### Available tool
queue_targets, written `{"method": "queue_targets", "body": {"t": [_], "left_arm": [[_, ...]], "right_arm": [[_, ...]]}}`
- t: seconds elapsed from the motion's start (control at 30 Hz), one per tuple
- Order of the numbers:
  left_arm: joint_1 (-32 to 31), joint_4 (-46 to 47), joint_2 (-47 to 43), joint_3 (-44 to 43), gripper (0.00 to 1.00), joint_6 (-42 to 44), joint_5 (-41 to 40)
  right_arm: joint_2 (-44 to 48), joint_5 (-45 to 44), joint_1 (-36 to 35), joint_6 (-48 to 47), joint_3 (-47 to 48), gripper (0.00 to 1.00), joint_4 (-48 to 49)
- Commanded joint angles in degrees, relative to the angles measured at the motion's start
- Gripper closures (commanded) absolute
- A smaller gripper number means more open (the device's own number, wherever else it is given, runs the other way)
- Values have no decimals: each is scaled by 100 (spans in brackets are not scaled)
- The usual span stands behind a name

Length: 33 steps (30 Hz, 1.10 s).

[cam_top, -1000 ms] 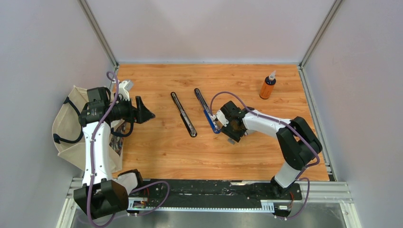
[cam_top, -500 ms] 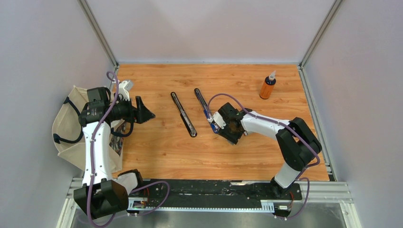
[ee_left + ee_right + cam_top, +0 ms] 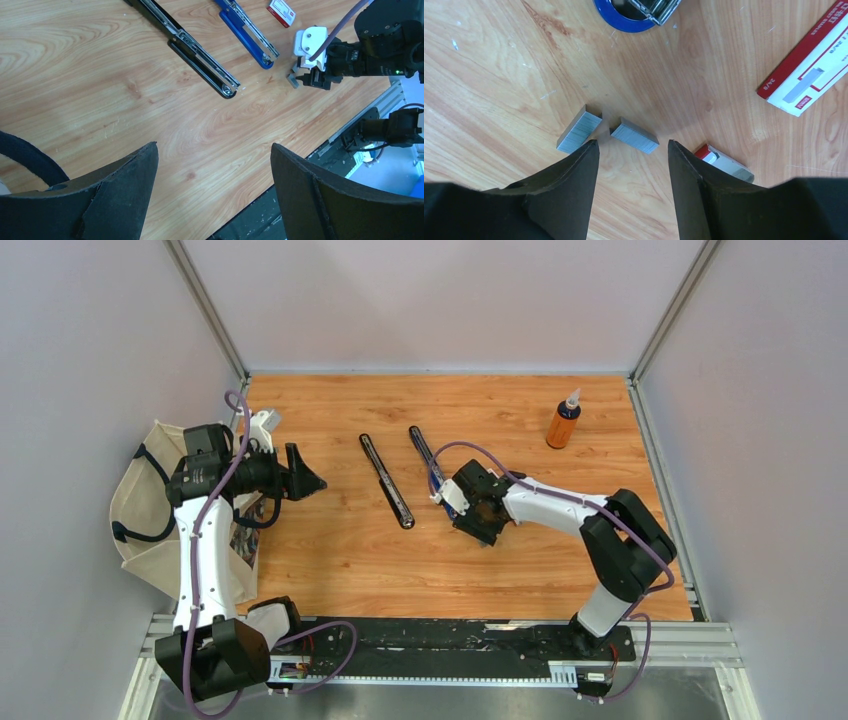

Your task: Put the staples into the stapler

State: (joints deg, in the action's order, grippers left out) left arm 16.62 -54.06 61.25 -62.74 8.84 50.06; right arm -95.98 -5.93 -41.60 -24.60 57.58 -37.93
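The right gripper is low over the table, just on the near side of the blue stapler. Its fingers are a little apart and hold nothing. One grey staple strip lies flat right at its tips, and a second strip lies just beside that one. The red and white staple box lies to the right of the blue stapler. The black stapler lies open to its left. The left gripper is wide open and empty, far to the left. The orange bottle stands far back on the right.
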Motion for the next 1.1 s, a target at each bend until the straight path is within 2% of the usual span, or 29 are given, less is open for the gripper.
{"method": "queue_targets", "body": {"t": [0.0,0.1,0.17,0.2,0.5,0.77,1.07], "left_arm": [[60,150,-131,16,9,-49,47],[60,150,-131,25,9,-49,39],[60,159,-123,34,9,-58,39],[60,151,-114,25,9,-58,30],[60,177,-123,43,9,-67,12],[61,186,-131,51,9,-67,12],[60,177,-131,51,9,-67,39]], "right_arm": [[553,162,-23,-527,113,42,102],[923,373,-23,-949,8,38,76],[1081,496,-14,-1291,-71,28,14],[1108,497,-14,-1450,-89,28,-12],[783,874,-23,-2057,16,36,-127],[590,787,100,-2505,34,44,-47],[291,804,109,-2699,-28,46,22]]}}
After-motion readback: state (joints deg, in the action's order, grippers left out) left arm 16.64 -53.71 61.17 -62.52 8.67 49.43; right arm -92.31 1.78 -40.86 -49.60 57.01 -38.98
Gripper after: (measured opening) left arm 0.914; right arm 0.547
